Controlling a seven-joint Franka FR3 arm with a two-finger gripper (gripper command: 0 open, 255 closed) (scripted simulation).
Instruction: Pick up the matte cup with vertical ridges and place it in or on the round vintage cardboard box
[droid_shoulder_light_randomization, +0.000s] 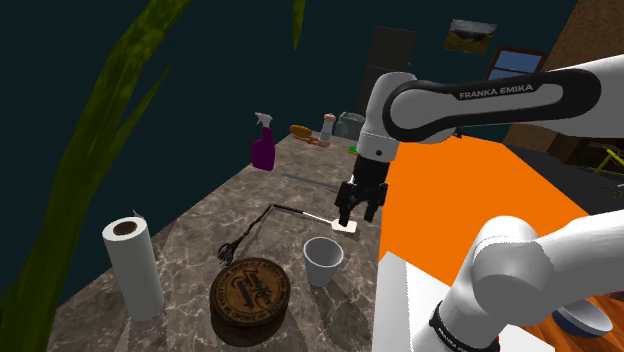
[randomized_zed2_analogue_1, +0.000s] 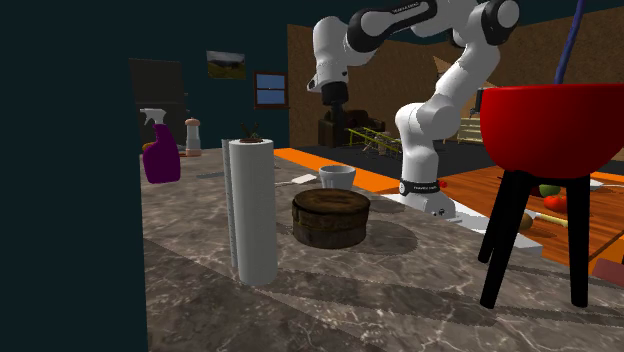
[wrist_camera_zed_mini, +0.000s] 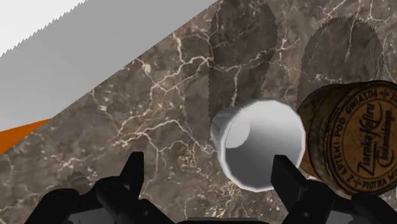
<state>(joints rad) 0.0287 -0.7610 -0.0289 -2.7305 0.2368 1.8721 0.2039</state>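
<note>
Fingers (wrist_camera_zed_mini: 130, 175) loom black at the lens, standing well apart with nothing clasped between them, so the pincer (wrist_camera_zed_mini: 208, 162) is open and empty. Just past them the pale cup (wrist_camera_zed_mini: 257, 149) stands upright, mouth up, on the marbled desk (wrist_camera_zed_mini: 159, 114), just beside the round brown box (wrist_camera_zed_mini: 347, 140) with lettering on its lid.

Over to the shoulder view: the cup (droid_shoulder_light_randomization: 323, 260) sits between the box (droid_shoulder_light_randomization: 249, 291) and the white stand (droid_shoulder_light_randomization: 420, 300). The pincer (droid_shoulder_light_randomization: 357, 217) hangs high above the desk, on the far side of the cup.

By my reading this is the approach, with the grasp not yet begun. The next move calls for centring over the cup, dropping until its wall lies between the fingers, then closing. The box sits close, so that descent wants care.

The arm (droid_shoulder_light_randomization: 480, 100) runs level across the picture, its wrist bent straight down.
</note>
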